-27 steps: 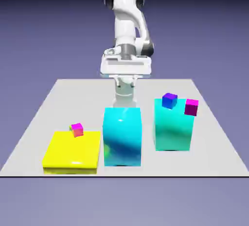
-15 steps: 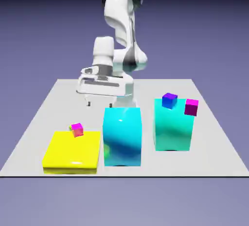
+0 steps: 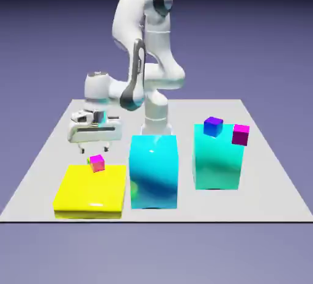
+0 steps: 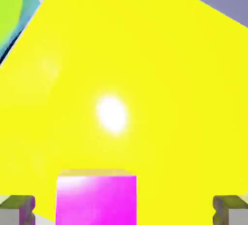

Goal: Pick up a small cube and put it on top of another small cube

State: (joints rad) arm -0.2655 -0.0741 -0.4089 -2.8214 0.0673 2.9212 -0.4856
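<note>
1. Table [image 3: 269, 172], grey, spans the lower half of the exterior view and carries three big blocks.
2. Arm [image 3: 147, 50], white, bends from the upper middle down toward the left of the frame.
3. Cyan block [image 3: 153, 171], tall, stands at the centre; a second teal block [image 3: 217, 157] stands to its right.
4. Yellow slab [image 3: 90, 190], low and flat, lies at the lower left; in the hand view it fills most of the frame [image 4: 145, 73].
5. Pincer [image 3: 93, 150] hangs just above the slab's far edge, its fingers spread apart; in the hand view the grey fingertips [image 4: 227, 209] sit at the bottom corners, well clear of the cube between them.
6. Small cube [image 3: 96, 163] rests on the slab's far edge, directly below the pincer; it is magenta, with a yellowish-green cube right beside it, and appears magenta at bottom centre of the hand view [image 4: 96, 200].
7. Blue cube [image 3: 213, 126] and pink cube [image 3: 241, 134] sit on the teal block, near each other.
</note>
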